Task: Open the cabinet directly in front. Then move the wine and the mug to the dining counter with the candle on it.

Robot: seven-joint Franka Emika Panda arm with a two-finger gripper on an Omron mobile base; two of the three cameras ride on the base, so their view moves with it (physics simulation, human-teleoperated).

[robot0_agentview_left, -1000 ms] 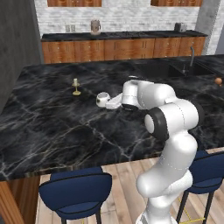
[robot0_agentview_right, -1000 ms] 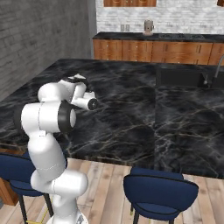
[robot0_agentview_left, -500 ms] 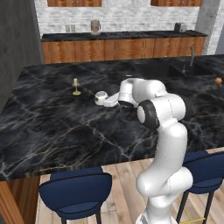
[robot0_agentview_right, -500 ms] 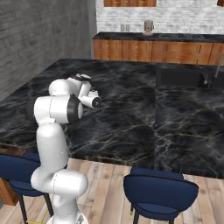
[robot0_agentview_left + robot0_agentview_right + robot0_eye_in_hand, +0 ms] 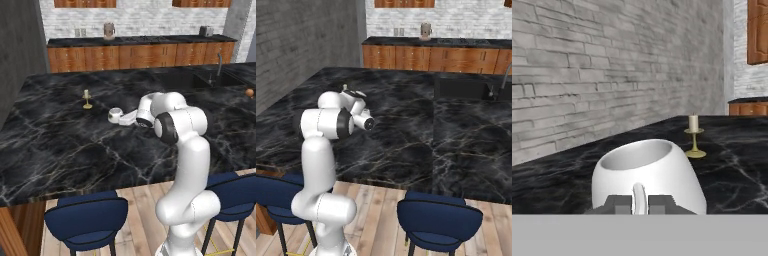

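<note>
The white mug (image 5: 115,115) lies tipped toward the hand, low over the black marble dining counter (image 5: 60,145). My gripper (image 5: 123,118) is shut on the mug's handle. In the hand view the mug (image 5: 647,167) sits large in front, and my gripper (image 5: 640,202) clamps the handle between both fingertips. Whether the mug touches the marble I cannot tell. The cream candle (image 5: 87,98) on its golden holder stands a short way left of the mug, and past it to the right in the hand view as the candle (image 5: 694,135). The dining counter (image 5: 406,125) spreads out around the arm.
Blue stools (image 5: 87,220) stand along the counter's near edge. A sink with a faucet (image 5: 218,70) is set in the counter's far right, and a small orange thing (image 5: 249,92) lies beside it. A grey brick wall (image 5: 587,65) rises on the left. Wooden base cabinets (image 5: 130,56) line the back wall.
The arm's elbow has risen and straightened over the base. The hand with the mug has shifted slightly left toward the candle and a little lower.
</note>
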